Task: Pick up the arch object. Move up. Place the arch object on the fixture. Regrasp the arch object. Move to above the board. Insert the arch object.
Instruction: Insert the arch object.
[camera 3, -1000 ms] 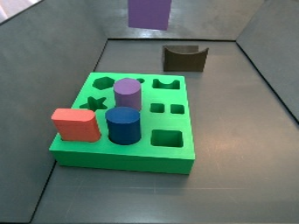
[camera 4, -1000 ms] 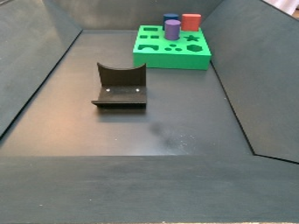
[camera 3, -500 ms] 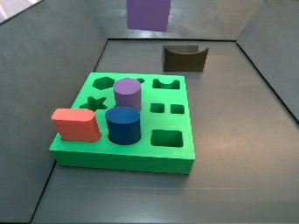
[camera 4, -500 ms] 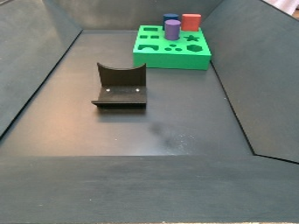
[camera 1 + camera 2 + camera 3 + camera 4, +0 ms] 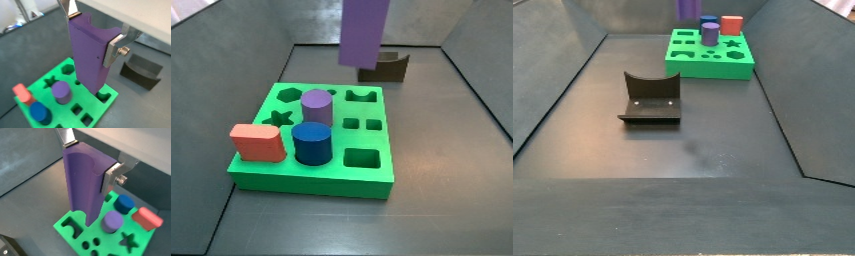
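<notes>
The arch object (image 5: pixel 89 50) is a long purple bar that hangs upright, and my gripper (image 5: pixel 92 30) is shut on its upper end. Silver fingers (image 5: pixel 117 172) press on two opposite sides of the arch object (image 5: pixel 85 183) in both wrist views. Its lower end hangs above the back part of the green board (image 5: pixel 305 184), near the arch hole. In the side views only the bar shows (image 5: pixel 365 32) (image 5: pixel 688 8); the gripper is above the frame. The dark fixture (image 5: pixel 651 97) stands apart from the board (image 5: pixel 714 64), and the bar partly covers the fixture (image 5: pixel 385 70).
On the board stand a red block (image 5: pixel 258 142), a blue cylinder (image 5: pixel 311 143) and a short purple cylinder (image 5: pixel 317 107). Sloping grey walls (image 5: pixel 567 70) enclose the floor on all sides.
The arch object has come lower and slightly right in the side view, now reaching down in front of the fixture. It has also entered the top of the other side view.
</notes>
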Controlling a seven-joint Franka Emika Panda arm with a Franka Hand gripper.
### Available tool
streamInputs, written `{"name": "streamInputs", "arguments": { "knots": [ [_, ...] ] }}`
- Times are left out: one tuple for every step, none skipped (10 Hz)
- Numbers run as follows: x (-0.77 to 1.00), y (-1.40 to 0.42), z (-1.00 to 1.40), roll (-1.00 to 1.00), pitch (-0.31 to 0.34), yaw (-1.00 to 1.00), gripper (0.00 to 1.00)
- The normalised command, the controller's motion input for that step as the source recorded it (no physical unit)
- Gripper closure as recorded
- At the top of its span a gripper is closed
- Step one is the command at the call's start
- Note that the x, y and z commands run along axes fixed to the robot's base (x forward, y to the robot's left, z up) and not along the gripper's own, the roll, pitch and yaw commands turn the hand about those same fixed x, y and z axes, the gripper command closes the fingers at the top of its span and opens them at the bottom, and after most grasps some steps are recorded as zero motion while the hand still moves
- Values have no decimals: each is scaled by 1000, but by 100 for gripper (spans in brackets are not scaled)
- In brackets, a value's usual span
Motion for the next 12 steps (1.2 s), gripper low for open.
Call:
{"name": "streamInputs", "arguments": {
  "knots": [
    [43,271,-757,-94,-179,0,100],
    [-69,160,-660,-51,-293,97,100],
    [-134,0,-551,0,-341,334,100],
    [-157,69,-549,37,-347,374,100],
    [-106,6,-643,43,-276,191,100],
    [0,77,-414,30,-87,0,100],
    [134,151,-226,49,0,-6,100],
    [291,140,-191,114,101,-211,100],
    [43,183,-231,99,60,-251,100],
    [0,106,-309,56,23,-149,100],
    [0,109,-366,0,17,-37,100],
    [43,240,-249,0,31,69,100]
  ]
}}
